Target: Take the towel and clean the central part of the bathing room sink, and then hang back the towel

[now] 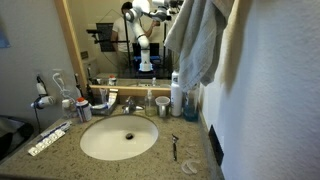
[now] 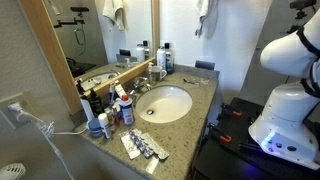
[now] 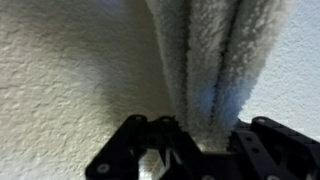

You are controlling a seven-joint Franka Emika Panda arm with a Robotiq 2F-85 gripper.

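Both exterior views show a speckled tan-brown granite tabletop [image 1: 150, 170] running under a wood-framed wall mirror [image 1: 100, 40]. Above its far corner, the large pale grey-white terry cloth towel [image 1: 195, 40] hangs high against the white wall in long soft folds, well apart from the oval off-white bathing room sink [image 1: 120, 137] below. It likely hangs there because that is its usual place. The moment could be either the taking of the towel or its hanging back, and nothing in the basin settles which.

In the wrist view the black end effector [image 3: 205, 150] points nearly level by the textured wall. A thick fold of the towel runs down between its fingers [image 3: 265, 150], a placement suited to pinching the cloth. Whether the fingers press the fold or merely flank it cannot be told, though only their bases are cut off at the bottom of the frame.

The hook or rail carrying the towel lies out of frame in every view. The small bottles and toiletries [image 1: 75, 100] beside the basin include a pump bottle and a red-capped can.
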